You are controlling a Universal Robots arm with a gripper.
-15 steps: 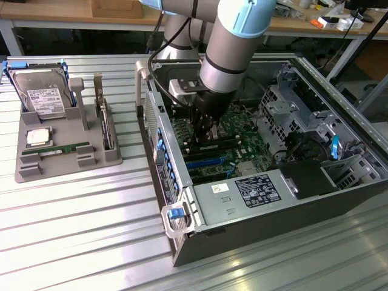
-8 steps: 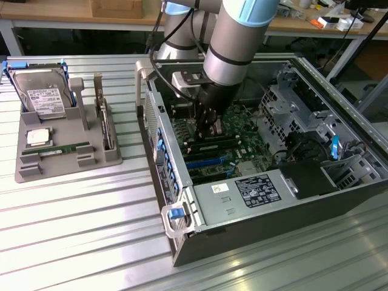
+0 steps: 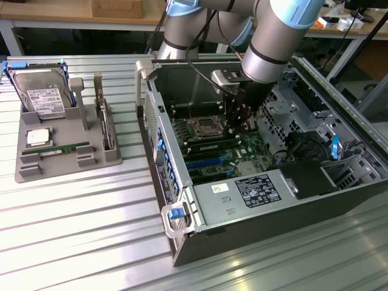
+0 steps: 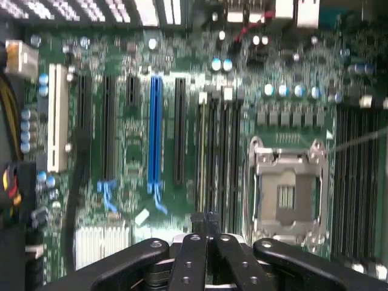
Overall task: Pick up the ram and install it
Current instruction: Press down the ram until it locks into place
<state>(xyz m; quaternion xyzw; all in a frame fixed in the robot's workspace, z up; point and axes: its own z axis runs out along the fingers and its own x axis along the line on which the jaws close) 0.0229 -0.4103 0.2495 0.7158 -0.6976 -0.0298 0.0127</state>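
With its fingers pressed together and nothing visible between them, the gripper (image 3: 233,128) hung inside the open computer case (image 3: 182,239), low over the motherboard (image 3: 212,148). From the wrist view the gripper (image 4: 207,219) showed its two black fingers (image 4: 195,254) meeting at a closed tip, poised just above the row of narrow memory slots (image 4: 218,151) beside the CPU socket (image 4: 288,194). That socket sat open, metal frame around a bare square centre. Further across the board ran a blue expansion slot (image 4: 155,130), black slots either side of it, and a white slot (image 4: 57,118) near the edge.

Pulling back to the exterior view, the arm (image 3: 276,36) came down from above, grey with pale blue joints, into the case. The CPU socket (image 3: 202,127) lay just beside the fingertips, toward the exterior view's left.

And the ram (image 3: 63,149)? It stood in a memory slot on the motherboard, near the gripper; another stick lay at the front of the grey parts tray (image 3: 66,167), out on the metal table (image 3: 79,230) at the exterior view's left. Sharing that tray, the silver hard drive (image 3: 43,94) leaned at the back, and the square CPU chip (image 3: 37,137) rested between drive and that other stick.
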